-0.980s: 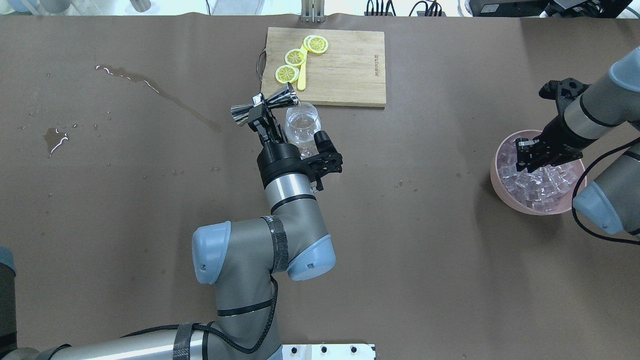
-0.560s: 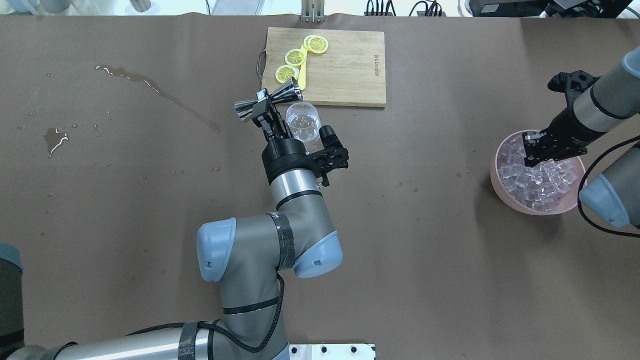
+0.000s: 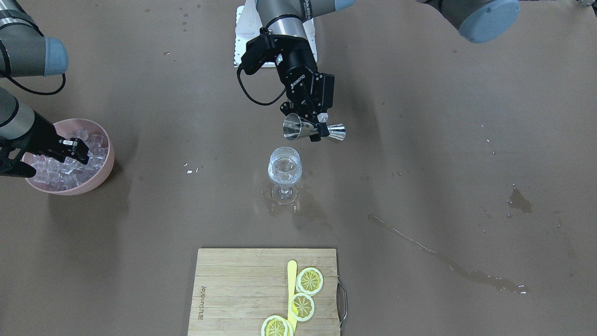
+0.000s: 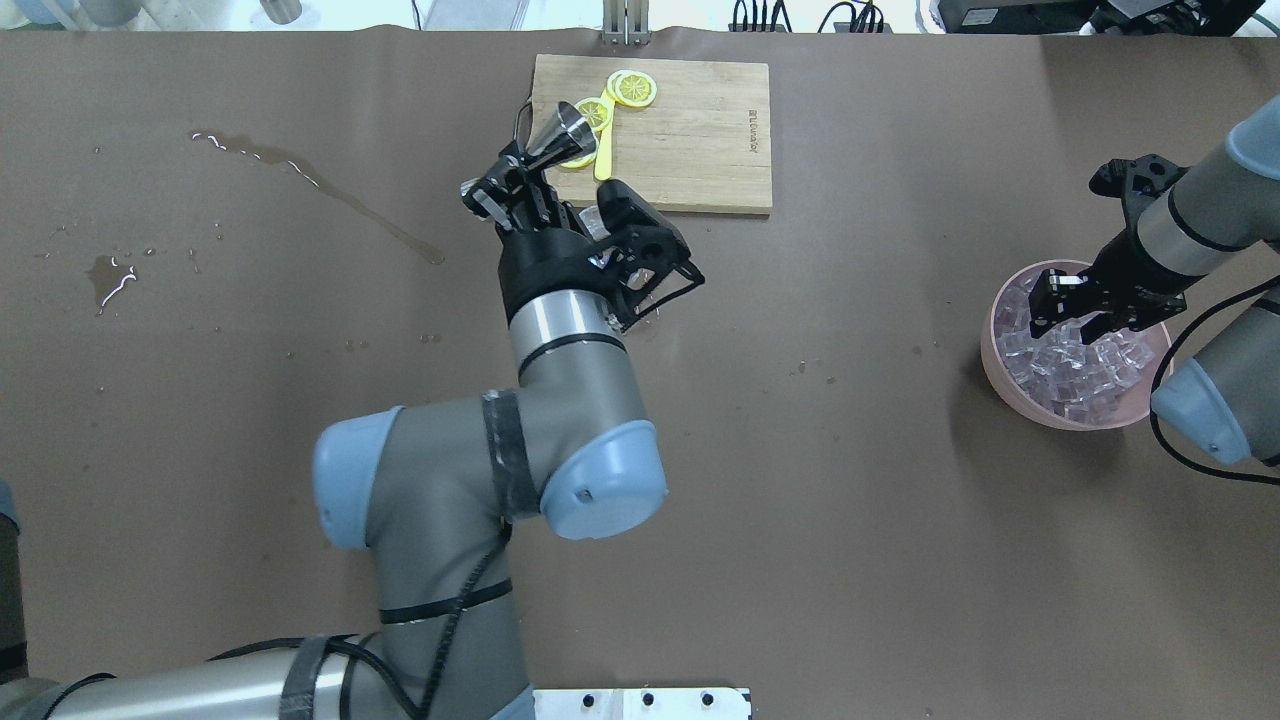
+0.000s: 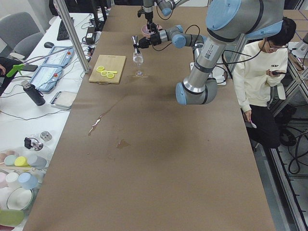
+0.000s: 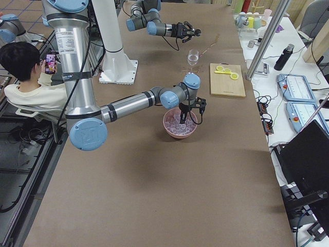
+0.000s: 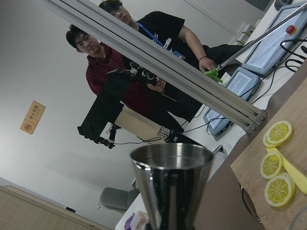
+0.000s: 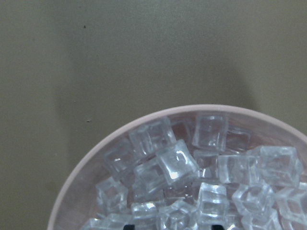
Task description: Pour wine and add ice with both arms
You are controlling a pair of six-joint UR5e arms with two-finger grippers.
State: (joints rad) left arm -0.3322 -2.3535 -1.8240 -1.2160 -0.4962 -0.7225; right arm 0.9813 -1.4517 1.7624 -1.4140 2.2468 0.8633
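My left gripper (image 3: 321,130) is shut on the waist of a steel jigger (image 3: 303,129), which lies on its side in the air behind and above the stemmed glass (image 3: 284,170). The glass stands upright and holds a little clear wine (image 3: 284,165). In the overhead view the jigger (image 4: 562,140) points toward the cutting board and my left wrist hides most of the glass. My right gripper (image 4: 1068,312) is open, its tips down among the ice cubes (image 4: 1080,380) in the pink bowl (image 4: 1000,372). The right wrist view shows the ice (image 8: 177,163) close up.
A wooden cutting board (image 4: 690,130) with lemon slices (image 4: 635,88) and a yellow tool lies beyond the glass. Streaks and puddles of spilled liquid (image 4: 320,190) mark the table's left half. There is a wet patch (image 3: 305,212) around the glass's foot.
My left arm has raised the jigger a little and turned its wrist. My right gripper has shifted slightly inside the ice bowl.
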